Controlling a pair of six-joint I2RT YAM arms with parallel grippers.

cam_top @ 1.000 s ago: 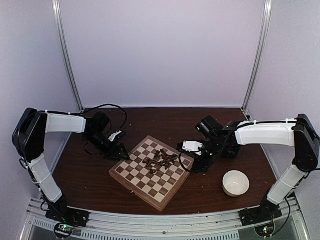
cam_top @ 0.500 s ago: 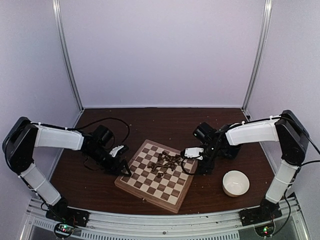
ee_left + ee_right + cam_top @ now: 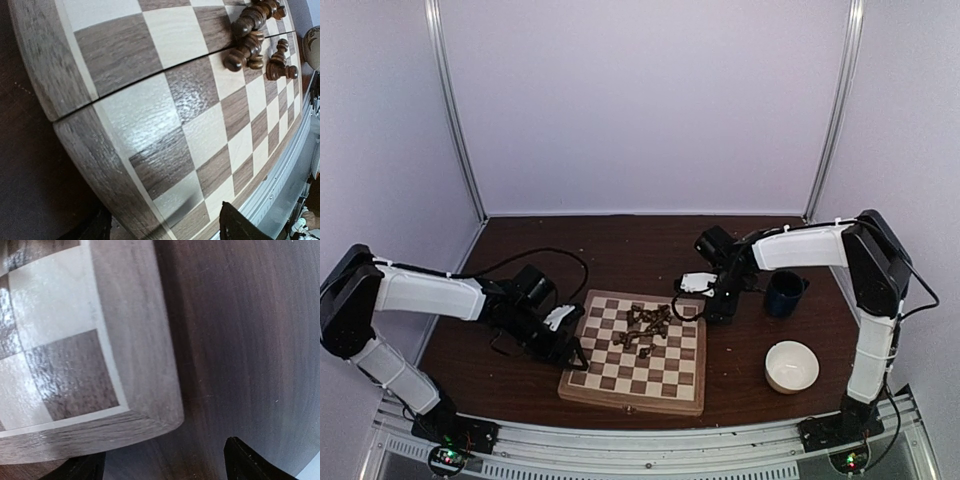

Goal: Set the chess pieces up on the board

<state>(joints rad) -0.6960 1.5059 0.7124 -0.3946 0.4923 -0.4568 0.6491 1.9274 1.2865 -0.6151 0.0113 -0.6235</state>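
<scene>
The board [image 3: 632,397] lies square to the table's near edge, with the chess pieces [image 3: 648,324] heaped on its far middle squares, several tipped over. My left gripper [image 3: 574,354] is low at the board's left edge, near its near-left corner. In the left wrist view the board [image 3: 165,130] fills the frame, the pieces [image 3: 250,35] sit top right, and my left gripper [image 3: 165,227] is open astride the board's edge. My right gripper [image 3: 717,310] is at the far-right corner. That corner of the board [image 3: 135,390] lies between the spread fingers of my open right gripper [image 3: 165,467].
A dark blue mug [image 3: 785,293] stands right of the board, below the right forearm. A white bowl [image 3: 791,366] sits at the near right. Cables trail from both wrists. The metal rail [image 3: 640,435] runs close to the board's near edge.
The board has turned from a diamond stance to square with the table edge. Both grippers swung along with its corners. The right arm drew in and uncovered the mug.
</scene>
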